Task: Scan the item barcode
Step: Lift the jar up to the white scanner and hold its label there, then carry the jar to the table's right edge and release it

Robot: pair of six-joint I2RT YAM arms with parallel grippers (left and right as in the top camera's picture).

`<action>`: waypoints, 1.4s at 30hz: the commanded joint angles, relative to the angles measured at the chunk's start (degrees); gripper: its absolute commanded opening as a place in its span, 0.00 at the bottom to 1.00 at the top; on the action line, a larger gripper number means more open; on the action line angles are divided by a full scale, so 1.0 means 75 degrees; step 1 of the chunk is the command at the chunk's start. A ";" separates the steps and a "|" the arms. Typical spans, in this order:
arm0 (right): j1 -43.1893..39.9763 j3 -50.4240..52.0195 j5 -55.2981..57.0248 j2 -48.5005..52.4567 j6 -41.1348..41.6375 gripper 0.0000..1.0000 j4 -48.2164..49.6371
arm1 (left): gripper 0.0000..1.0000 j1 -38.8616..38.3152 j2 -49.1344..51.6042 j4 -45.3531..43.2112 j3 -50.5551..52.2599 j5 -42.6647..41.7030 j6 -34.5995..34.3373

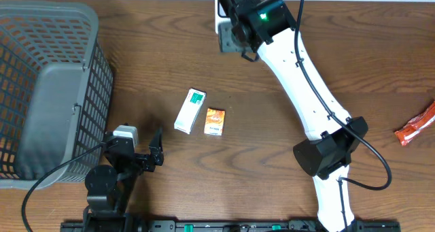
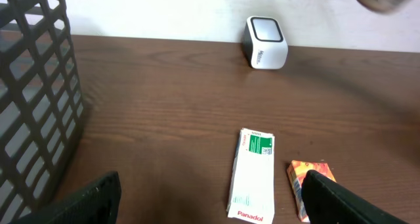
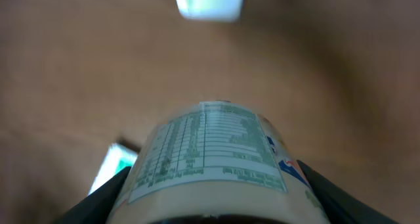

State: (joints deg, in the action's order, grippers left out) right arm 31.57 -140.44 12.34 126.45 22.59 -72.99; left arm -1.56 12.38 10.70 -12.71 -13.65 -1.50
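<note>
Cream labelled bottle (image 3: 210,152), pinched in the right gripper (image 3: 213,201), probably needs rolling until its barcode squarely faces the white scanner (image 3: 209,2), top centre.

I can read one word only: "Panadol", in red at the near end of the white and green box (image 2: 251,178) on the bench (image 2: 164,106). The container (image 3: 210,152) I hold carries a printed table, too blurred to read. The scanner (image 2: 266,41) bears small print I cannot make out.
</note>
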 commanded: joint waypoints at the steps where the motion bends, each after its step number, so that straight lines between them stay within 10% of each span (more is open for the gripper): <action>1: 0.0035 0.0271 0.0787 -0.0300 -0.0883 0.53 0.0877 | 0.86 0.0020 -0.0026 0.0000 0.0017 -0.0093 -0.0012; 13: -0.0303 0.2906 0.1119 0.0032 -0.3075 0.55 0.6709 | 0.87 0.0020 -0.0026 0.0000 0.0017 -0.0093 -0.0012; 27: -0.0743 0.3045 0.0874 0.1967 -0.3771 0.67 1.0582 | 0.87 0.0020 -0.0026 0.0000 0.0017 -0.0093 -0.0012; 42: -0.0778 0.2978 0.1172 0.2218 -0.3940 0.68 1.1132 | 0.87 0.0020 -0.0026 0.0000 0.0017 -0.0093 -0.0012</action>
State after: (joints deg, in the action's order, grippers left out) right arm 25.93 -116.46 18.50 145.01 -6.42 11.38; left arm -1.56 12.38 10.70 -12.71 -13.65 -1.50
